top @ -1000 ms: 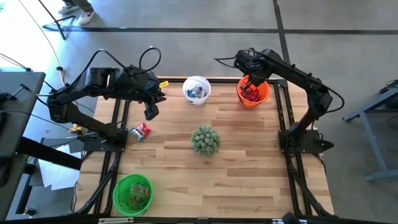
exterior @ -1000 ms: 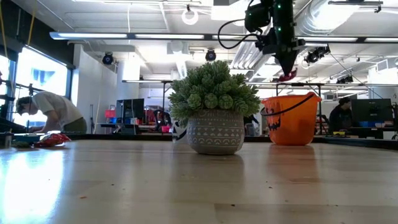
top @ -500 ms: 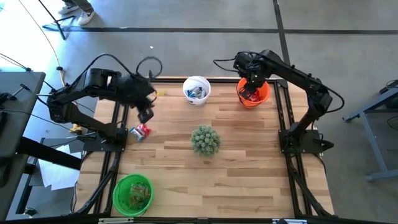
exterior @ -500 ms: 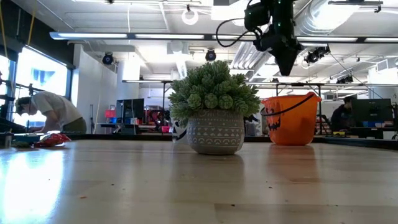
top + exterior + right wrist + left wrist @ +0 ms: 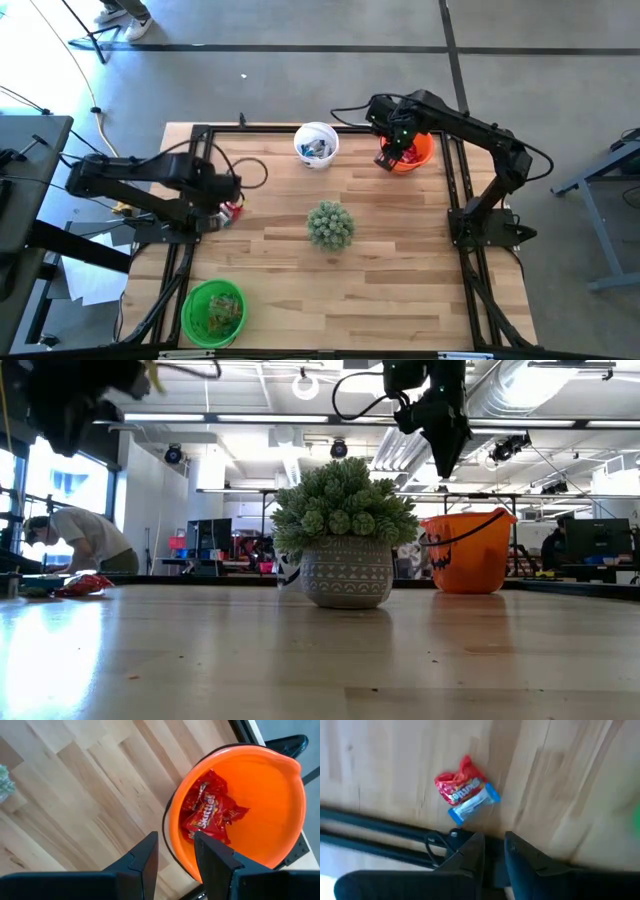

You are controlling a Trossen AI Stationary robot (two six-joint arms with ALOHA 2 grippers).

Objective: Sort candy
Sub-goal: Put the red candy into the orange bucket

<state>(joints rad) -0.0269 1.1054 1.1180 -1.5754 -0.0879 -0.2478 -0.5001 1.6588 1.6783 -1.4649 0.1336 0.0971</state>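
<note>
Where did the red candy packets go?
In the right wrist view, red candy packets lie inside the orange bucket; from above it sits at the table's far right corner, beside the white bucket.

— What is the table (image 5: pixel 400 260) made of?
— Pale wood planks with visible grain, smooth, with a soft sheen in the low view.
— And the buckets?
— Smooth plastic. The orange bucket (image 5: pixel 270 795) looks glossy inside, and the red packets (image 5: pixel 210 815) in it are shiny crinkled film.
— The candy on the table?
— A red packet (image 5: pixel 457 787) and a blue-white wrapper (image 5: pixel 472 807), both glossy foil-like film.
— The pot (image 5: pixel 346 582)?
— Matt grey, patterned, like ceramic.
— The fingers (image 5: pixel 145 862)?
— Dark, matt, plastic-looking.
</note>
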